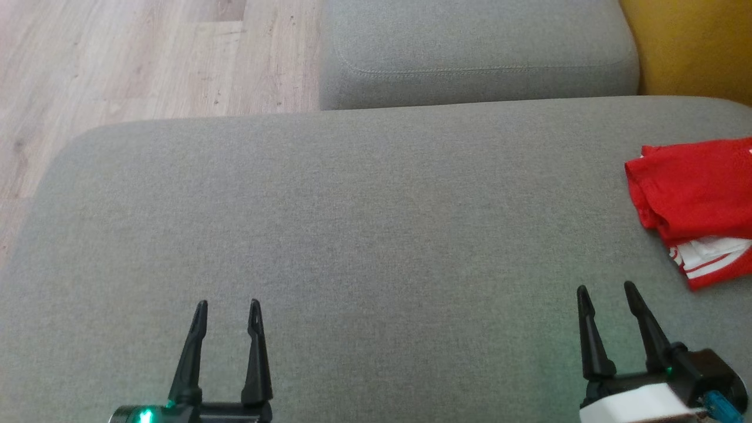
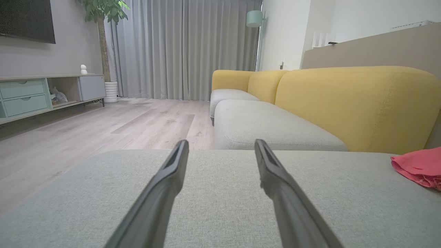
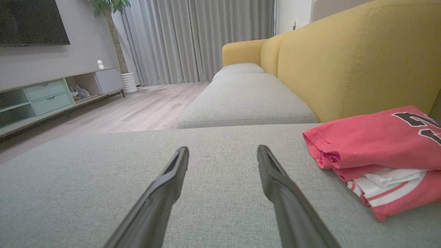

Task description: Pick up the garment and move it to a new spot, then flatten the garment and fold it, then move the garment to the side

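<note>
Folded red fabric garment [image 1: 693,188] with white striped trim (dark lettering on top), lying at the right edge of the grey woven sofa cushion [image 1: 352,223], left gripper [image 1: 228,303] spread wide, right gripper [image 1: 606,287] spread too, near the garment, not touching.

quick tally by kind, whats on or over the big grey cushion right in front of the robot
garment: 1, the red garment, folded, at the cushion's right side
end effector: 2, the left end effector and the right end effector, both open and empty
total: 3
</note>
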Tool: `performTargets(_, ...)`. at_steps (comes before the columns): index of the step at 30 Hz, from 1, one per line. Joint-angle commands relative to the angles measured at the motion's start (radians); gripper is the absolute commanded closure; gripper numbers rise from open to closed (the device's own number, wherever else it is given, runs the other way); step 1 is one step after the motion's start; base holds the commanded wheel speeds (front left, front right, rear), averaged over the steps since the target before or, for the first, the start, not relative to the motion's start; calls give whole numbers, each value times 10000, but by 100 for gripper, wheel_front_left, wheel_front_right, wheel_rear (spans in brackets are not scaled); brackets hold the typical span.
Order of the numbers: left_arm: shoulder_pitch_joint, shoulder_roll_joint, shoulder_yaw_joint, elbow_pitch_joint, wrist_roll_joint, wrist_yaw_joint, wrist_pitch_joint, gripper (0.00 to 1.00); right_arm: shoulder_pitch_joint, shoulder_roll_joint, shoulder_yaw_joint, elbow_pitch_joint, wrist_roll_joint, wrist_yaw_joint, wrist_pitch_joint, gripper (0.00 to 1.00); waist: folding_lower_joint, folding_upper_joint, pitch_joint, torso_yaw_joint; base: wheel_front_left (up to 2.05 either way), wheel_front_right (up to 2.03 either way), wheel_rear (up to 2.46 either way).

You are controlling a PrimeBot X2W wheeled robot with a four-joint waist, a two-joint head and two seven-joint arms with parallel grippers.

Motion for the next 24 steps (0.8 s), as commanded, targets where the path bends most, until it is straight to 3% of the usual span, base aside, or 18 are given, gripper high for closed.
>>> performTargets(1,-277,-36,374,-302,74,36,-51,0,-180,-17,190,-366,-44,65,-109,0,1,-1,-9,1,0,0,0)
performTargets(9,-217,-36,295,-274,64,102,-51,0,-163,11,293,-300,-120,65,-110,0,1,-1,-93,-26,0,0,0)
performTargets(10,3,2,-17,18,5,67,0,100,89,71,56,15,-13,0,0,100,1,-1,-96,-26,0,0,0)
performTargets(14,63,-6,-45,628,-11,79,5,100,200,79,85,600,15,-2,20,100,1,-1,-102,-34,0,0,0)
performTargets(24,-182,81,139,772,-1417,-108,230,100,-37,-7,67,636,1431,4,248,100,1,-1,-81,-66,0,0,0)
